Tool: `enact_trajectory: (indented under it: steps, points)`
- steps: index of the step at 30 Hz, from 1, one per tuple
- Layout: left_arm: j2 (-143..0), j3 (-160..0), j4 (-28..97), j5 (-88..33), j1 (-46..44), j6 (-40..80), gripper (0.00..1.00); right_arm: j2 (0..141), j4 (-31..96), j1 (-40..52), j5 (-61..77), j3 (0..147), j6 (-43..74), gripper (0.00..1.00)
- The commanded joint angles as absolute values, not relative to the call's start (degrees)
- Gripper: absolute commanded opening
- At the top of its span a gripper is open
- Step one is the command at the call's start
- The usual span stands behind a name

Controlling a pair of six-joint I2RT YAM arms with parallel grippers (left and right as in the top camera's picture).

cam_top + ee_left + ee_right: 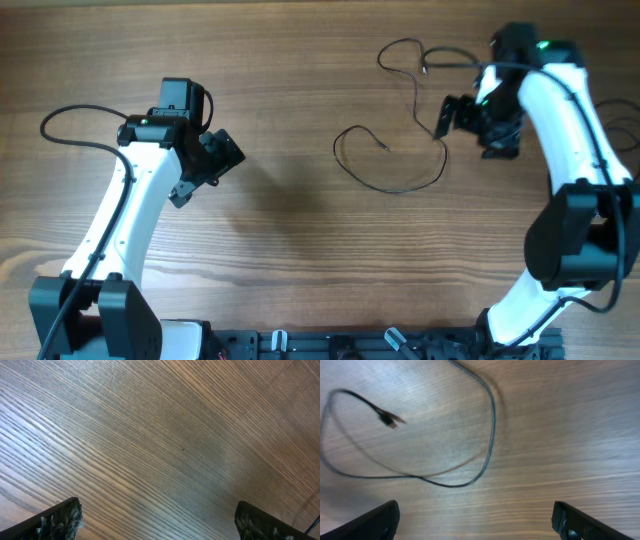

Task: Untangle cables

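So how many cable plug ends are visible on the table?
2. The lower plug end lies inside the big loop; the upper plug end sits beside the small top loop. Others may hide under the right arm.

Robot lab: wooden table (300, 250), left arm (130, 200), right arm (570, 120) mounted

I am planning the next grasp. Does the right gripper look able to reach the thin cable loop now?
Probably yes. The right gripper is open just beside the cable, whose loop lies on the bare table under it, with nothing in between.
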State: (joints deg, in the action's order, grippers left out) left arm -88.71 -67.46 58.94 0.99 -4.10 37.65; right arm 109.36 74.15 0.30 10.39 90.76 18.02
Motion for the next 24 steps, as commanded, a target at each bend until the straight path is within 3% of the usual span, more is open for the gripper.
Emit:
enact_trajectory:
  steps: [1, 5, 11, 16, 17, 20, 24]
  points:
    - [-89.1, -67.4, 59.0, 0.9, -4.0, 37.8, 1.00, 110.3, 69.8, 3.5, 9.5, 83.0, 26.9, 1.00]
    - [-89.1, -67.4, 59.0, 0.9, -4.0, 37.8, 1.00, 110.3, 63.4, 6.2, 9.4, 76.4, 33.4, 0.96]
    - [-89.1, -67.4, 59.0, 0.9, -4.0, 37.8, 1.00, 110.3, 52.2, 7.6, 9.2, 70.1, 36.4, 0.71]
    - [-89.1, -67.4, 57.1, 0.9, -4.1, 32.6, 1.00, 110.3, 46.2, 8.9, 9.5, 66.1, 38.1, 0.67]
    - [-89.1, -67.3, 56.5, 0.9, -4.3, 30.1, 1.00, 110.3, 46.0, 9.3, 9.5, 66.0, 38.1, 0.61]
    - [-89.1, -67.4, 56.1, 0.5, -5.2, 25.0, 1.00, 110.3, 45.9, 9.6, 9.9, 66.0, 38.1, 0.26]
    - [-89.1, -67.3, 55.9, -0.2, -6.4, 24.2, 1.00, 110.3, 46.1, 10.0, 12.0, 66.0, 37.9, 0.08]
